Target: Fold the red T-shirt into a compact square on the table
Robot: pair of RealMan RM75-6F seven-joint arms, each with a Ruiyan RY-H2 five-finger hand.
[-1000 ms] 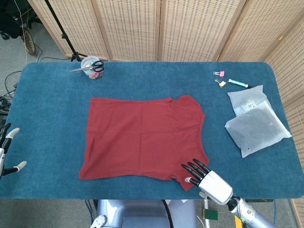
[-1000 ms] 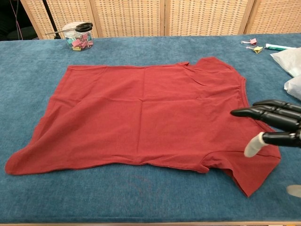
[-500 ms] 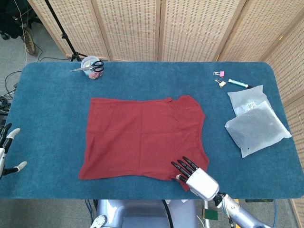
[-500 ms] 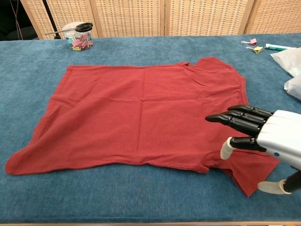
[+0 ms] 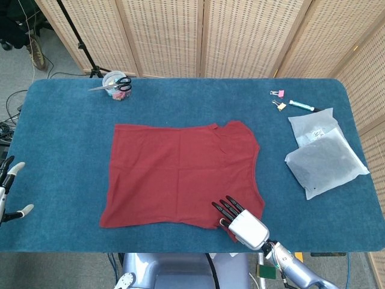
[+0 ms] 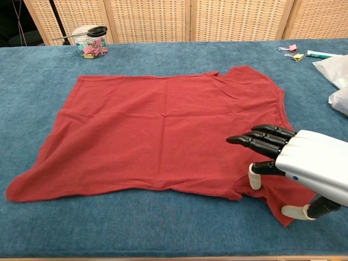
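I see both views bright and evenly lit, with only soft shadows. Focus is sharp, I find no glare. The chest view bends slightly at its edges.

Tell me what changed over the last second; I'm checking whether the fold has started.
The right hand slid leftward over the red T-shirt near sleeve, fingers extended, gripping nothing yet. The shirt still lies flat and unfolded, and the left hand stayed at the table's edge.

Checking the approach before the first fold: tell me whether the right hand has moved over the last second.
Yes. The right hand has moved leftward over the red T-shirt, from the near right sleeve toward the shirt's body.
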